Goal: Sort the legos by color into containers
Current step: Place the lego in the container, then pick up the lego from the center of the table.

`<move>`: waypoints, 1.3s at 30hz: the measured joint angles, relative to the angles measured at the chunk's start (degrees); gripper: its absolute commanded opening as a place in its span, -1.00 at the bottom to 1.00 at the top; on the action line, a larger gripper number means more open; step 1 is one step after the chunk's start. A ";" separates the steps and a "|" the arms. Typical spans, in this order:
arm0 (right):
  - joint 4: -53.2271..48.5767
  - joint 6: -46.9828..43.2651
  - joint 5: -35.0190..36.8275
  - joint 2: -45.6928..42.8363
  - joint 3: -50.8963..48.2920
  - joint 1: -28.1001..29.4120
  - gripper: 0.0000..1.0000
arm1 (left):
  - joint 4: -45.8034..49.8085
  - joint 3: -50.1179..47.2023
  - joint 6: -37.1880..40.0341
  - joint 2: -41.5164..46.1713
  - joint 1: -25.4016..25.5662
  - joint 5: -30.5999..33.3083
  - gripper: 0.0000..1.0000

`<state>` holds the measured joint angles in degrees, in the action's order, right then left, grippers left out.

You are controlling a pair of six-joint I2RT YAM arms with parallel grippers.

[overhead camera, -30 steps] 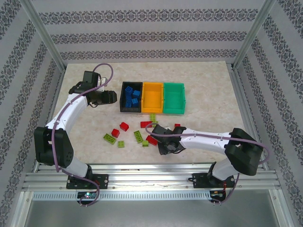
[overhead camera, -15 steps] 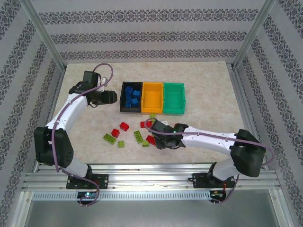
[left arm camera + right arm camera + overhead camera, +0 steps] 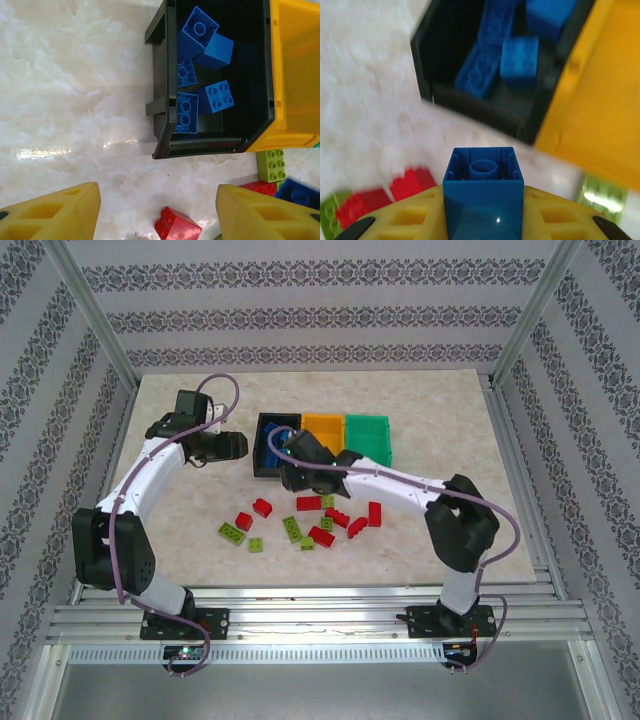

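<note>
My right gripper (image 3: 483, 200) is shut on a blue lego (image 3: 483, 172) and holds it just in front of the black container (image 3: 427, 85), where several blue legos (image 3: 519, 60) lie. From above, the right gripper (image 3: 290, 476) is at that black container's (image 3: 259, 445) near edge. The orange-yellow container (image 3: 325, 425) and the green container (image 3: 368, 448) stand in a row to its right. My left gripper (image 3: 230, 445) hangs open left of the black container, with nothing between its fingers (image 3: 55, 215). Red legos (image 3: 263, 507) and lime green legos (image 3: 234, 531) lie scattered on the table.
A red lego (image 3: 177, 226) lies on the table below my left gripper (image 3: 157, 200). A green lego (image 3: 271, 165) sits by the orange-yellow container's (image 3: 295, 75) corner. The right arm's forearm (image 3: 390, 480) stretches over the green container's near edge. Metal frame posts stand at the table's sides.
The right arm has swung from the loose legos near the front up and left to the black container, carrying the blue lego. The left arm has not moved.
</note>
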<state>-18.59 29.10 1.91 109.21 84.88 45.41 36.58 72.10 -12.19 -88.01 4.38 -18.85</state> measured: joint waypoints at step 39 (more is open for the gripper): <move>1.03 -1.62 -1.20 -12.15 -19.96 -2.86 0.25 | 0.00 0.00 0.00 0.00 0.00 -1.09 0.25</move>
<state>-17.56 27.49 0.71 97.06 64.93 42.54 36.58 72.10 -12.19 -88.01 4.38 -19.94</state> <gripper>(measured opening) 0.629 0.627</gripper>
